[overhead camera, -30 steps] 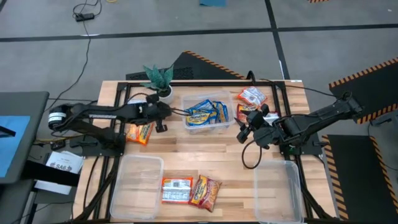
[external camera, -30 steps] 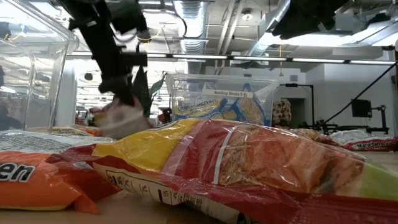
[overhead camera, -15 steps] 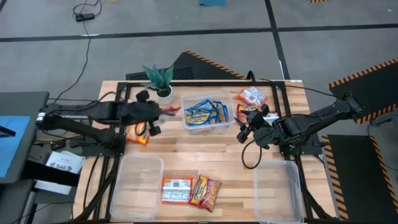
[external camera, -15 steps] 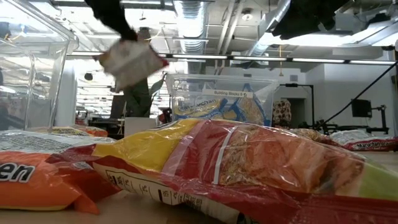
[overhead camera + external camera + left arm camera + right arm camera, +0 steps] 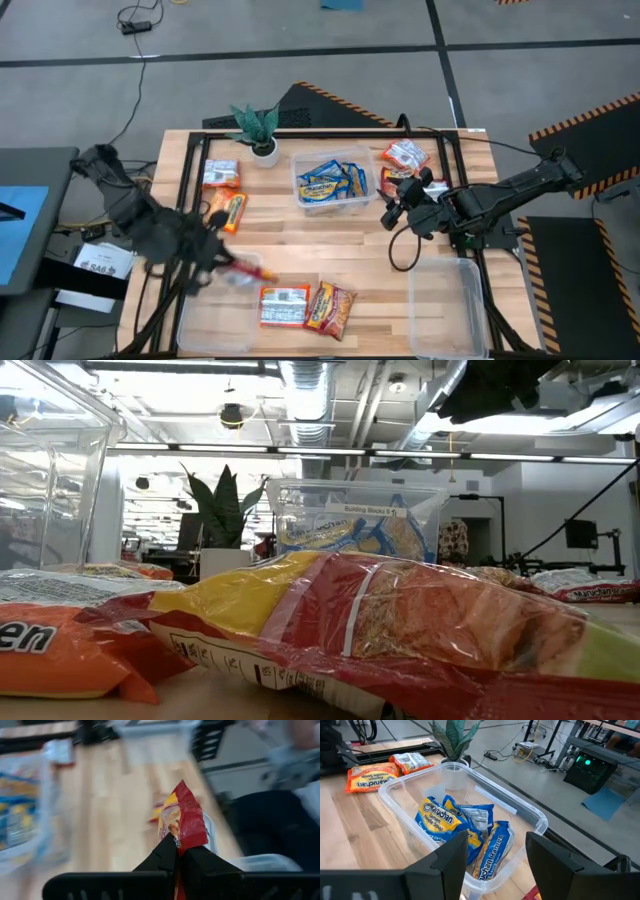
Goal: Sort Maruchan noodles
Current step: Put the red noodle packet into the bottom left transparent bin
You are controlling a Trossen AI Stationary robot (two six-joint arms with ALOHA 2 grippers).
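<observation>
A wooden table (image 5: 330, 240) stands on a grey floor. From above, the left gripper (image 5: 228, 262) hangs at seven o'clock over a clear tub (image 5: 205, 320), pinched shut on a red-and-yellow packet (image 5: 246, 269). The right gripper (image 5: 392, 212) waits at three o'clock, fingers spread, holding nothing. Blue packets (image 5: 331, 182) fill the centre tub (image 5: 330, 206) at twelve. At table height, a red-and-yellow packet lies close in front. The left wrist view shows the fingers (image 5: 165, 857) clamping the held packet's edge. The right wrist view faces the blue packets.
</observation>
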